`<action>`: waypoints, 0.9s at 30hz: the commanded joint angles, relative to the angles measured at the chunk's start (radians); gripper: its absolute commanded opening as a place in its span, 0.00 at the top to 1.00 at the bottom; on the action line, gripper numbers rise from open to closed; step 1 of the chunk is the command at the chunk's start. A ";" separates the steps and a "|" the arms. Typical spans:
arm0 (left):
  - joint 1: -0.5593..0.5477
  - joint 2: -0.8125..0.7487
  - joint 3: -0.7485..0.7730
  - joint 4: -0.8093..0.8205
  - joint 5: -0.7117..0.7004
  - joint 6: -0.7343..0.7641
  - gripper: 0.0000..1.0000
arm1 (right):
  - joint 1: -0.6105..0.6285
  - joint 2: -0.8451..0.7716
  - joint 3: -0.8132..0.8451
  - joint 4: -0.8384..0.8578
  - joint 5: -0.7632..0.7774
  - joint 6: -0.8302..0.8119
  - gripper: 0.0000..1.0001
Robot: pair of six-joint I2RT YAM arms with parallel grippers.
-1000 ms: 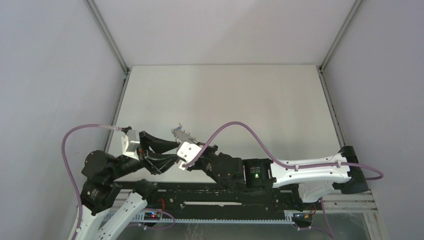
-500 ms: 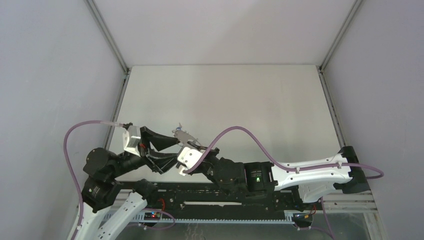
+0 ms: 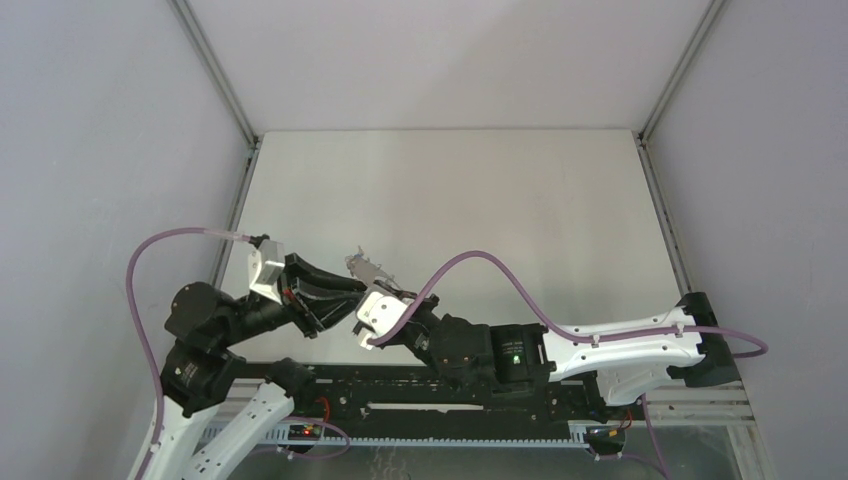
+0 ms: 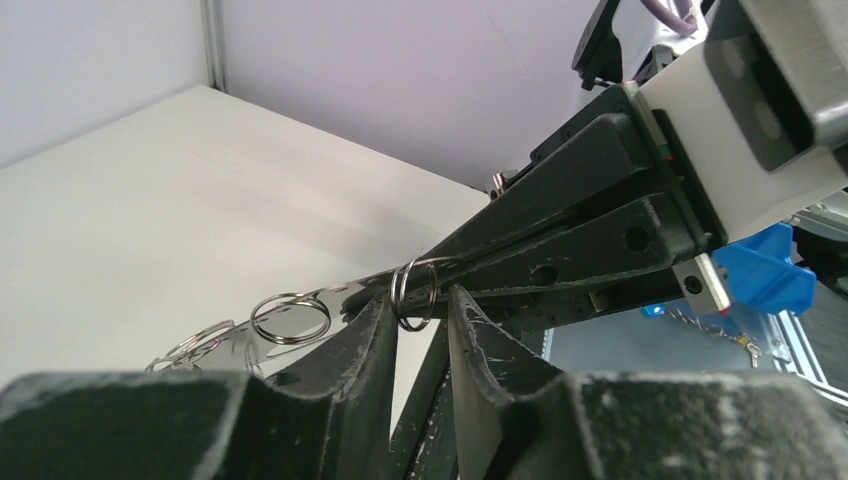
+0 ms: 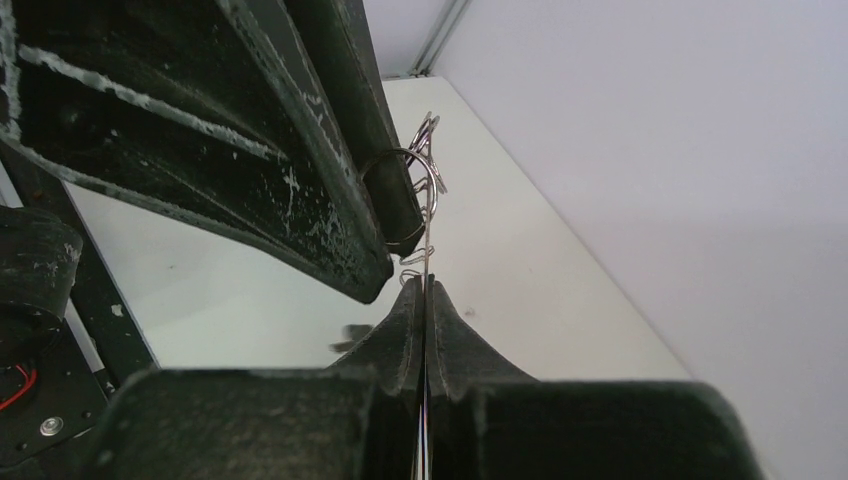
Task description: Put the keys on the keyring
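Above the near edge of the bench [image 3: 480, 200], the right gripper [image 5: 424, 287] pinches the keyring [image 5: 428, 240] steady so the left gripper [image 4: 420, 300], jaws slightly parted, can straddle one small ring [image 4: 399, 292].

Right fingers [image 5: 405, 330] pinch the thin keyring [image 5: 428, 215] edge-on; its small ring [image 5: 392, 152] sits between the two left fingers [image 5: 345, 120] above the worktop [image 5: 520, 270].

From above, the keyring [image 3: 363, 267] is too small to trace.
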 commanded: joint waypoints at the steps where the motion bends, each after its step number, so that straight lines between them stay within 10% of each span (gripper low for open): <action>1: 0.015 0.019 0.075 0.038 -0.011 0.053 0.72 | 0.027 -0.022 0.000 0.016 -0.042 0.011 1.00; 7: 0.015 -0.004 0.065 0.032 -0.051 0.119 0.95 | 0.028 -0.021 -0.006 0.028 -0.045 0.014 1.00; 19: 0.015 -0.030 0.026 -0.007 0.017 0.308 1.00 | 0.029 -0.015 -0.005 0.051 -0.054 0.025 1.00; 27: 0.015 -0.131 -0.043 -0.037 0.117 0.794 1.00 | 0.029 -0.016 -0.005 0.041 -0.132 0.111 0.99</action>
